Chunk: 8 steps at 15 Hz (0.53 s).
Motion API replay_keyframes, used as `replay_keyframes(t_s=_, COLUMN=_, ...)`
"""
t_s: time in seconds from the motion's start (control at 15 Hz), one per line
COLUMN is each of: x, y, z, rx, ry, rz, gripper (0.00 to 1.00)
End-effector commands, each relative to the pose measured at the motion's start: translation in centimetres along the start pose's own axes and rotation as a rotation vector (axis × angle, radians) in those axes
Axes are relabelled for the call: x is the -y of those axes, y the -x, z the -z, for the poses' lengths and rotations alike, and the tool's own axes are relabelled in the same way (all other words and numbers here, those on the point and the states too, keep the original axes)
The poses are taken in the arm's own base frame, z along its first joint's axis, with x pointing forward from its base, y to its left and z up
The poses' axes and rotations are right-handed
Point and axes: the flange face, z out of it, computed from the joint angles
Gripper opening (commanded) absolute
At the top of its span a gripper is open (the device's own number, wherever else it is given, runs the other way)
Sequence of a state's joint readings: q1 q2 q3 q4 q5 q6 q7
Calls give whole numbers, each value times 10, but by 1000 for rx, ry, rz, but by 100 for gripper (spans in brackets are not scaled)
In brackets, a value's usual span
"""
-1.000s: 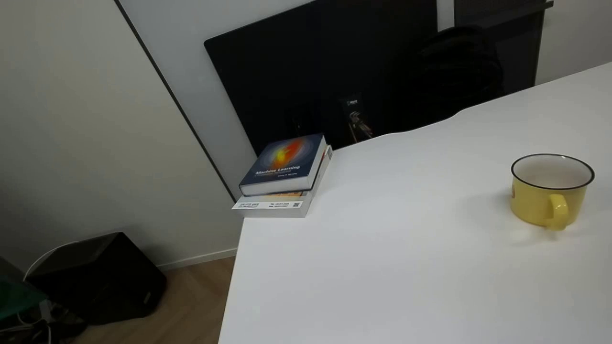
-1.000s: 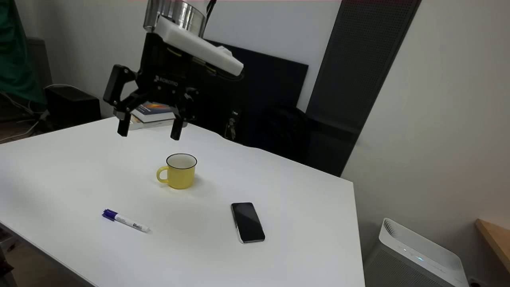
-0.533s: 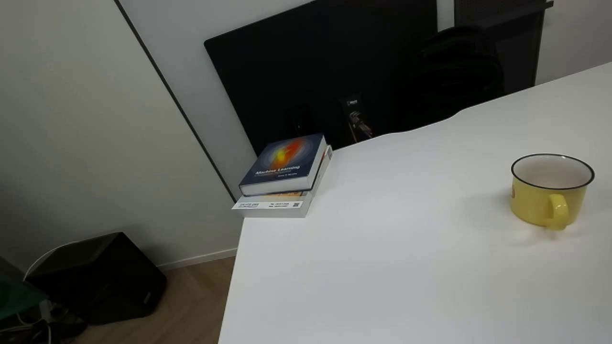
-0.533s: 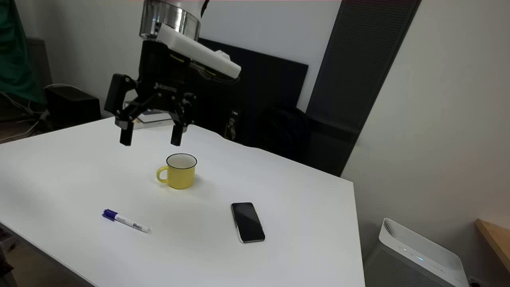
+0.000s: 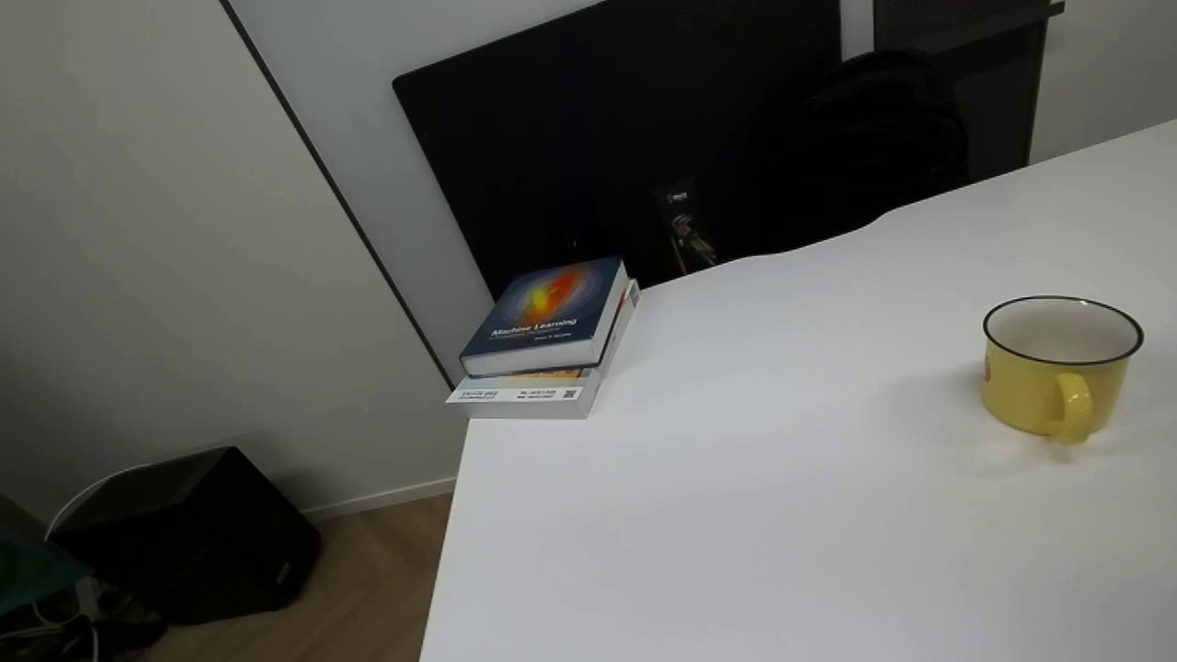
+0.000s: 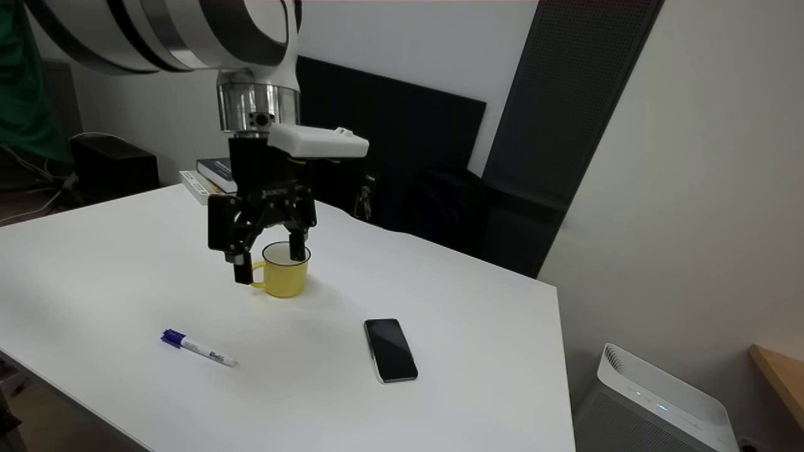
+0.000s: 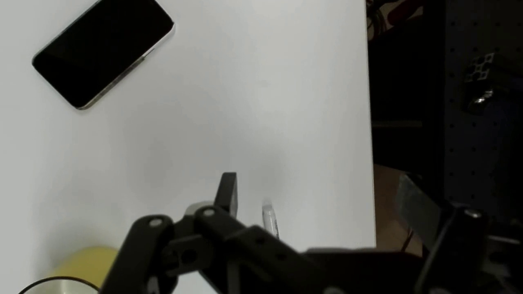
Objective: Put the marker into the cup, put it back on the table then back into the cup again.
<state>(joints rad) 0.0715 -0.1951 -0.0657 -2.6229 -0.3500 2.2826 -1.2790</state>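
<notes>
Here, in an exterior view, a green cloth (image 6: 28,94) hangs farthest to the left of the yellow mug (image 6: 286,282). A black box (image 6: 114,166) sits left of and behind the mug, beyond the edge of the surface (image 6: 483,326). The marker (image 6: 200,349) lies flat on the surface, left of and in front of the mug, its purple cap at the left end. In both exterior views two stacked books (image 5: 547,317) rest on the surface to the mug's left, the upper one titled "Machine Learning". The black fingers (image 6: 243,270) are spread wide; they overlap the mug's handle and rim in an exterior view, while in the wrist view the mug stands outside the gap between them. The mug itself is upright on the surface. A black panel (image 6: 389,103) rises behind it and to its right. A phone (image 6: 391,350), dark-screened, lies flat right of and in front of the mug. Well to the mug's right, off the surface, stands a white appliance (image 6: 659,402), then a wooden edge (image 6: 780,380).
</notes>
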Motion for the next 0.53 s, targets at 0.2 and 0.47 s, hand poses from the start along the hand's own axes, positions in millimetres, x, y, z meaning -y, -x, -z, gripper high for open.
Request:
replay_keyframes(t_s=0.2, x=-29, y=2, z=-23, rx=-29, ry=117, rz=48, gripper=100)
replay_keyframes(t_s=0.47, x=-36, y=-25, z=-51, rx=-64, ry=109, rz=192, gripper=100)
